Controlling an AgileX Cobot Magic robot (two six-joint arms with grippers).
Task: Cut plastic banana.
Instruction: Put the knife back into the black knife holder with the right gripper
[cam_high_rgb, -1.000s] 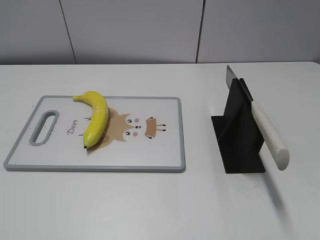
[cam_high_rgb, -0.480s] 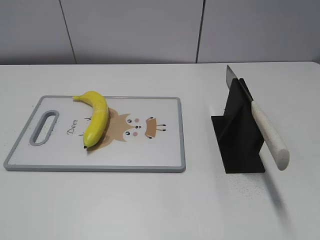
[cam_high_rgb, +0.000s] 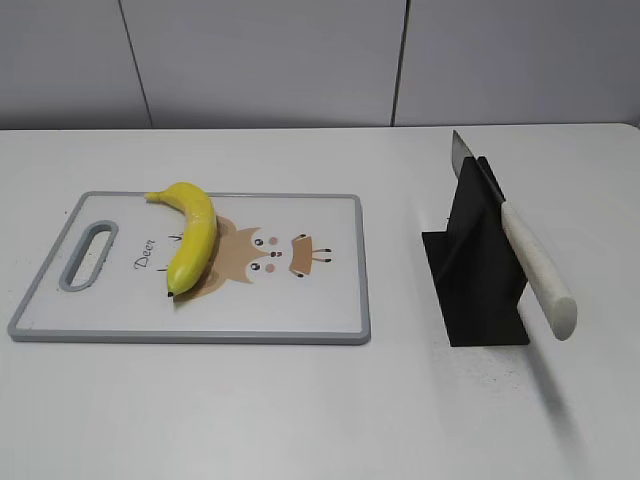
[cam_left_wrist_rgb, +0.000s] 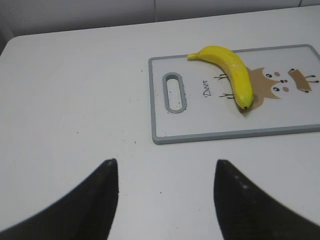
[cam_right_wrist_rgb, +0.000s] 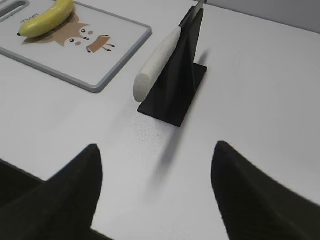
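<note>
The plastic banana (cam_high_rgb: 193, 234) lies on the left part of a white cutting board (cam_high_rgb: 300, 310) with a grey rim and a deer picture. It also shows in the left wrist view (cam_left_wrist_rgb: 230, 72) and the right wrist view (cam_right_wrist_rgb: 45, 20). A knife with a white handle (cam_high_rgb: 537, 268) rests slanted in a black stand (cam_high_rgb: 480, 290), handle toward the front; it also shows in the right wrist view (cam_right_wrist_rgb: 156, 62). My left gripper (cam_left_wrist_rgb: 166, 162) is open and empty over bare table, near the board's handle side. My right gripper (cam_right_wrist_rgb: 157, 147) is open and empty, short of the stand (cam_right_wrist_rgb: 177, 85).
The white table (cam_high_rgb: 320, 410) ends at a grey panelled wall at the back. The board (cam_left_wrist_rgb: 220, 135) has a grey oval handle slot (cam_left_wrist_rgb: 174, 92) at its left end. Neither arm shows in the exterior view.
</note>
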